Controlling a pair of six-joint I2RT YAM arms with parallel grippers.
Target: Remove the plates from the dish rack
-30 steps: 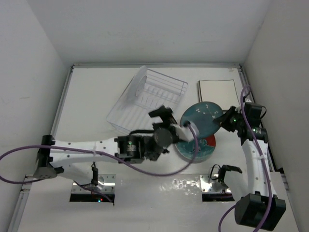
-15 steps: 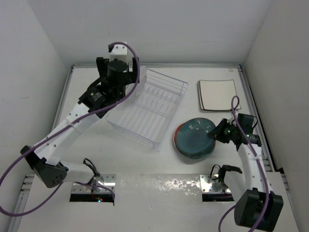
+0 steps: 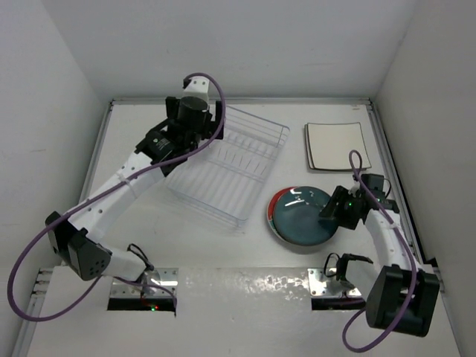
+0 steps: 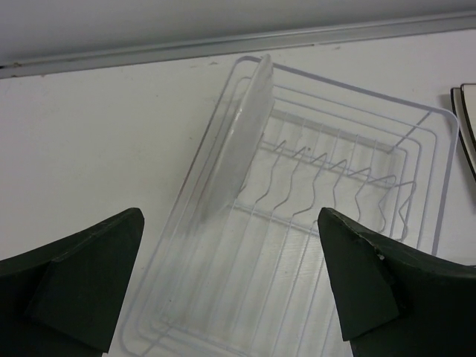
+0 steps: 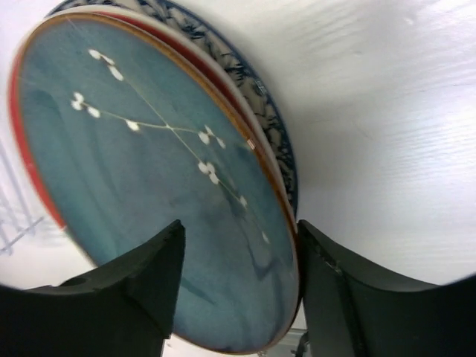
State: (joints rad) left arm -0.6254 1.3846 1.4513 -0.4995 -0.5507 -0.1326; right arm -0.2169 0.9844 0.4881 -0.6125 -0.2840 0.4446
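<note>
Dish rack (image 3: 223, 178) lies under the wide-open left claw (image 4: 230, 245); to its right, the right claw (image 5: 238, 245) straddles the teal plate (image 5: 134, 149) rim, half-open.

White tabletop (image 3: 245, 297) below left gripper (image 4: 229, 219) and right gripper (image 3: 331, 212). Metal rail (image 4: 223, 48) along far edge, ahead of left gripper. Grey wall (image 3: 439, 111) right of right gripper. Shiny bracket (image 3: 318, 286) behind right gripper, near edge.
</note>
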